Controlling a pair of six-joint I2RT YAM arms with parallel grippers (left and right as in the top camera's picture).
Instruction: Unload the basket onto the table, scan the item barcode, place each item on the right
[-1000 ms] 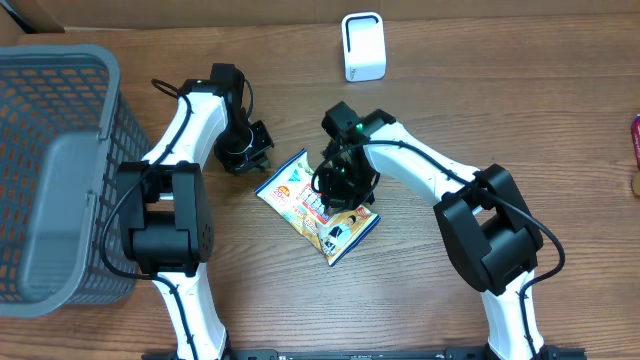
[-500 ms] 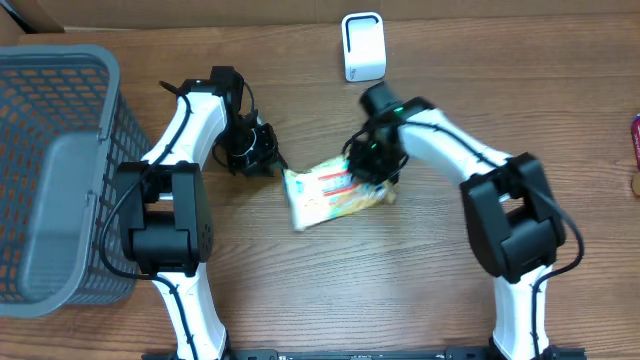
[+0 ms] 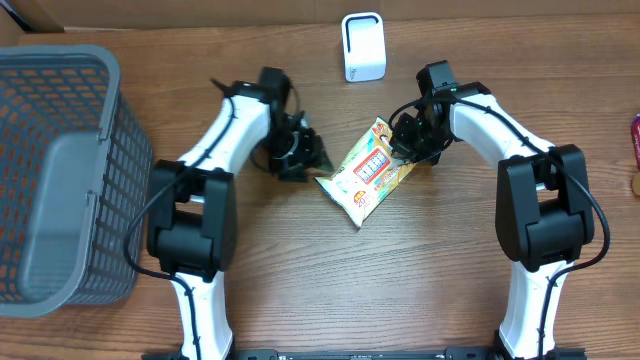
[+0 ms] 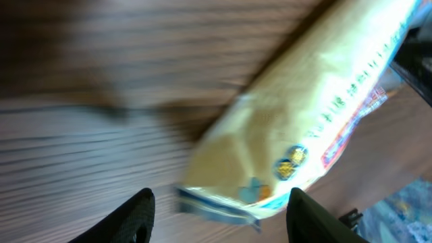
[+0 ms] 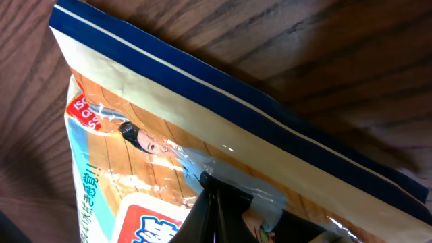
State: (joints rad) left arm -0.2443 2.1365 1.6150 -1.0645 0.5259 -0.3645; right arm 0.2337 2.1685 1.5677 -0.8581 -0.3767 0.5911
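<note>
right jaws pinch bag (image 3: 368, 175) | left jaws apart, empty | next: close left jaws on its left end

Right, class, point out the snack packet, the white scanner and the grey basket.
snack packet (image 3: 366, 176), overhead view, middle of its printed face.
white scanner (image 3: 362, 45), overhead view, its front panel.
grey basket (image 3: 120, 170), overhead view, its mesh side wall.

Brown wood-grain table (image 3: 400, 290)

Top-down overhead, close wrist views, shared packet (image 3: 368, 175)
</note>
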